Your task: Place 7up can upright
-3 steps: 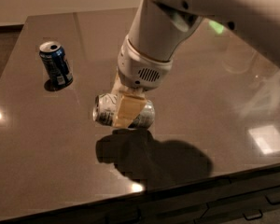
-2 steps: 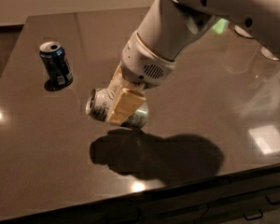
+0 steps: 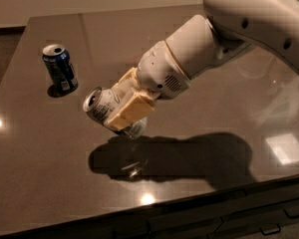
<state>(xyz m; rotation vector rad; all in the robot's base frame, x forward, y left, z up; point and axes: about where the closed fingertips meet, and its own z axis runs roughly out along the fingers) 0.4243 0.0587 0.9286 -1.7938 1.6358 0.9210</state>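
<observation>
The 7up can (image 3: 100, 105) is a silver-white can with its silver top facing left and up. It is tilted, with its lower end near or touching the dark table (image 3: 199, 108). My gripper (image 3: 124, 106) is shut on the can's body, its tan fingers (image 3: 129, 111) clamped across the can. The white arm reaches in from the upper right.
A blue can (image 3: 60, 68) stands upright at the left of the table, apart from my gripper. The arm's shadow lies on the table below the gripper. The table's front edge (image 3: 189, 203) runs along the bottom, with drawers below it.
The arm has tilted to reach in more from the right. The held can has rotated from lying sideways to a tilt, its top raised and pointing left.
</observation>
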